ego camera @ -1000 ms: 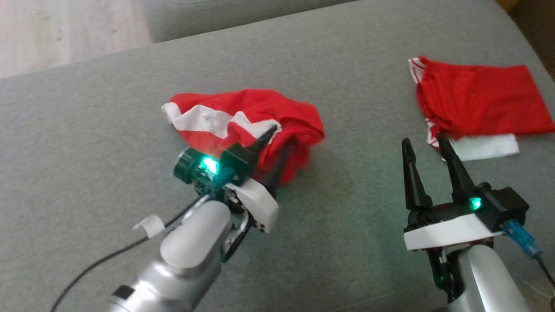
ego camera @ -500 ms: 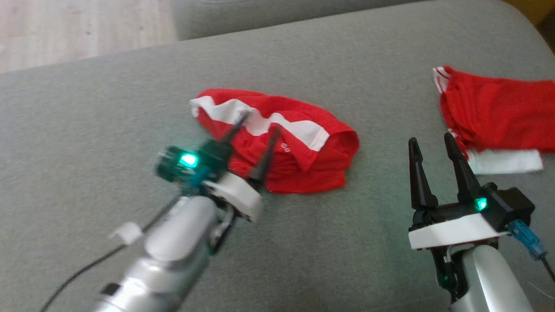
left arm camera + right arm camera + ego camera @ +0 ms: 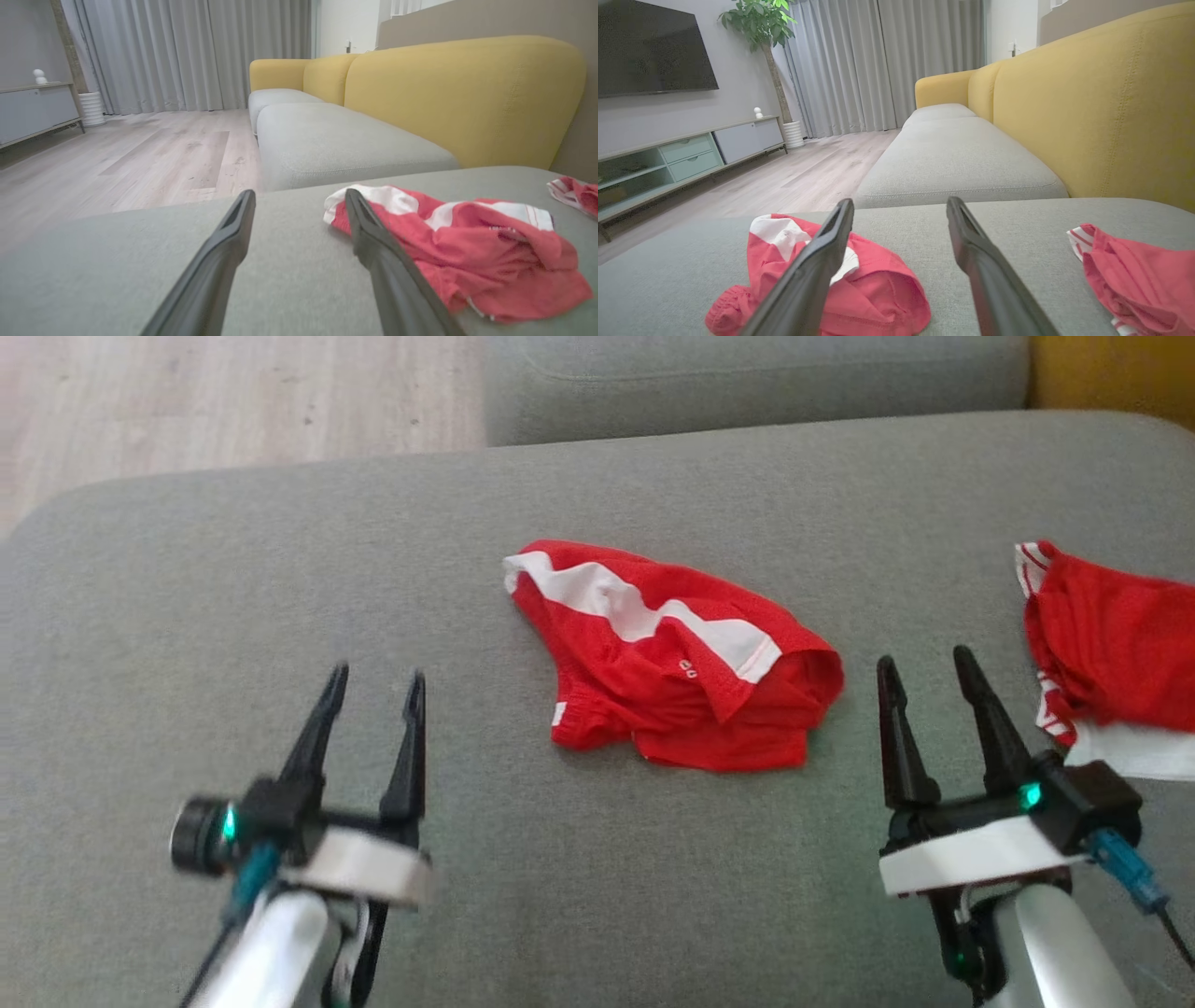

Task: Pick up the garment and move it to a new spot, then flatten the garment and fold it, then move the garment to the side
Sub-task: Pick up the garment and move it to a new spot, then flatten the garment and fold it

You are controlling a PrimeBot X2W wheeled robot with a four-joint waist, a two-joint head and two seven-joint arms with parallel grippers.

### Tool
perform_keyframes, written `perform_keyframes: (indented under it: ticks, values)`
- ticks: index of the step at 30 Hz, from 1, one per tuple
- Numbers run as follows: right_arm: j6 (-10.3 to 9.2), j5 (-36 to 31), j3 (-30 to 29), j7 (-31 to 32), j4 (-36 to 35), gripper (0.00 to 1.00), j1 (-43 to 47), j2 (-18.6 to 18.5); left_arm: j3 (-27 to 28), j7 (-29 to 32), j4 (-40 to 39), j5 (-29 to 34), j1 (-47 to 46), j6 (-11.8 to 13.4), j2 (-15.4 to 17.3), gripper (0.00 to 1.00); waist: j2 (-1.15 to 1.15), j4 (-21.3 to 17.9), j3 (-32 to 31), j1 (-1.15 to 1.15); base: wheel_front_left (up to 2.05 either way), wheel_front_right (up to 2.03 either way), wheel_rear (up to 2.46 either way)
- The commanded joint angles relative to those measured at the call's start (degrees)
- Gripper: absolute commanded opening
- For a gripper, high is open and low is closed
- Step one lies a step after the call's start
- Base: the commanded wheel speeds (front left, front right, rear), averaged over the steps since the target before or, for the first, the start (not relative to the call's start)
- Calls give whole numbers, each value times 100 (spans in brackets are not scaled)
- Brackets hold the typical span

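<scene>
- Head view: the garment (image 3: pixel 672 663) lay crumpled on the sofa (image 3: pixel 280 597) between the left hand (image 3: pixel 378 674) and the right hand (image 3: pixel 922 659), both spread wide and empty (probably poised to flatten it).
- Left wrist view: the garment sat just right, untouched.
- Right wrist view: it lay lower left, with a second red garment (image 3: pixel 1134 280) well apart.

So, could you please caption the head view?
Open left gripper and open right gripper flank a crumpled red garment on the grey cushion.
</scene>
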Motion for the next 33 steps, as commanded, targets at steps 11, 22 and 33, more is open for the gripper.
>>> perform_keyframes:
  ticks: [11, 22, 33]
  values:
    - [39, -90, 29, -62, -161, 100, 177, 11, 1044, -54, -708, 676, 1006, -422, -400, 100, 0, 207, -207, 0, 0, 0, 0]
    - [39, 312, 318, -62, -23, 100, 178, 12, 1523, -54, -598, 1109, 1120, -905, -819, 100, 0, 269, -196, 0, 0, 0, 0]
    - [39, 1790, 1121, -50, 1165, 100, -519, 12, 1579, -54, -365, 1357, 1030, -1211, -1122, 100, 0, 631, 45, 0, 0, 0, 0]
